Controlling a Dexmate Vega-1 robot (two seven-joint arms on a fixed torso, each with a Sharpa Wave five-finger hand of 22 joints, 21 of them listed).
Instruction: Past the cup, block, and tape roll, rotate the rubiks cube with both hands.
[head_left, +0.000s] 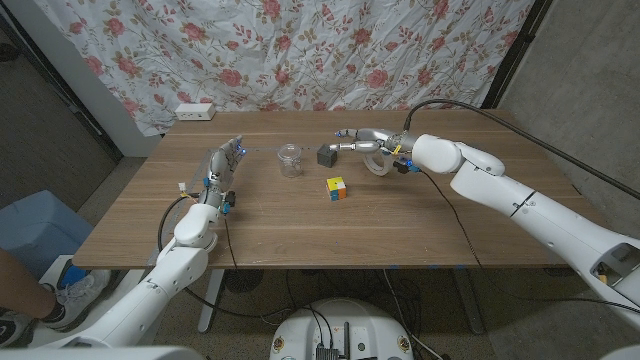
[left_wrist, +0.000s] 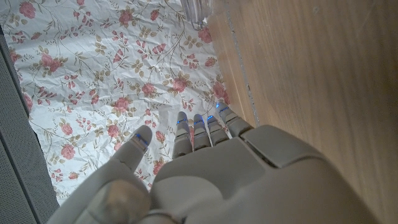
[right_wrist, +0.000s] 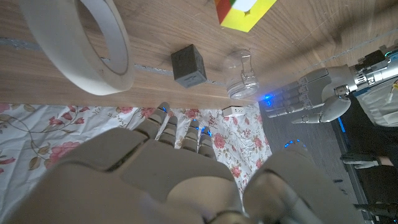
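Note:
The rubiks cube lies near the table's middle, and one corner of it is seen from the right wrist. Behind it stand a clear cup, a dark block and a white tape roll in a row. My right hand hovers over the tape roll, its fingers stretched toward the block, holding nothing. At the table's left side my left hand stands with fingers apart and straight, empty, left of the cup. The left hand also appears in the right wrist view.
A white power strip lies at the table's back left edge. A floral curtain hangs behind the table. A black cable runs over my right arm. A blue bin stands on the floor to the left.

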